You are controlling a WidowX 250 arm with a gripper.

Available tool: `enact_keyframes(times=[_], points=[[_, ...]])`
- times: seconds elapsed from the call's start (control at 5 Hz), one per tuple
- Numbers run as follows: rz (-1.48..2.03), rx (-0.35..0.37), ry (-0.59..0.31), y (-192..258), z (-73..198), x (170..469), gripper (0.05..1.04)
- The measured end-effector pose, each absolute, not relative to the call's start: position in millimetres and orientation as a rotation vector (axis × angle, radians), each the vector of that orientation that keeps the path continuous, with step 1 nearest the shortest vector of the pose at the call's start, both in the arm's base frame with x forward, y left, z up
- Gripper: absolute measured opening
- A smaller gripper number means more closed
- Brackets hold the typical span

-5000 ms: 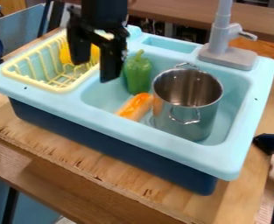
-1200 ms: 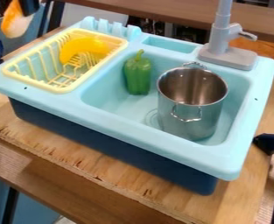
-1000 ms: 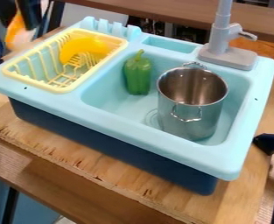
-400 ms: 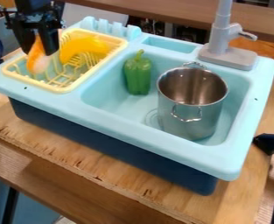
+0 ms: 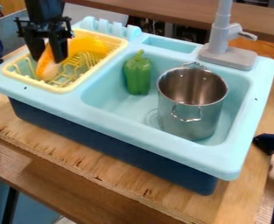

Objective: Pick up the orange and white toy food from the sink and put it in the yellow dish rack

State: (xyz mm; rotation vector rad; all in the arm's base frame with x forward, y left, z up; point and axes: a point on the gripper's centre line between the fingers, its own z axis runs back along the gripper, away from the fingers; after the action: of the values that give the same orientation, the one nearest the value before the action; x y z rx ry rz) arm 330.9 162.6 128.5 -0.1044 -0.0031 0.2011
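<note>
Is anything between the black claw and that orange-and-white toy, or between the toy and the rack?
Nothing visible stands between the gripper and the orange-and-white toy, which it holds, nor between that toy and the yellow rack beneath. The curved yellow toy lies farther back.

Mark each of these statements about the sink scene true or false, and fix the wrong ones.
1. The gripper holds an orange-and-white object. True.
2. The metal pot stands in the sink basin. True.
3. The green pepper is inside the metal pot. False: it is in the sink basin, to one side of the metal pot.
4. The gripper is over the metal pot. False: it is at the yellow rack.
5. A yellow object lies in the yellow rack. True.
</note>
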Motion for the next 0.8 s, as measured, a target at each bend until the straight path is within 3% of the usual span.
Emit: enact_keyframes(times=[0.2, 0.4, 0.6, 0.8], points=[[0.195, -0.103, 0.025, 163.0, 116.4, 332.4, 0.595], [0.193, -0.097, 0.036, 162.0, 109.9, 334.5, 0.667], [0.178, -0.086, 0.071, 159.6, 110.4, 330.7, 0.948], [0.179, -0.091, 0.081, 156.8, 111.8, 329.6, 1.003]])
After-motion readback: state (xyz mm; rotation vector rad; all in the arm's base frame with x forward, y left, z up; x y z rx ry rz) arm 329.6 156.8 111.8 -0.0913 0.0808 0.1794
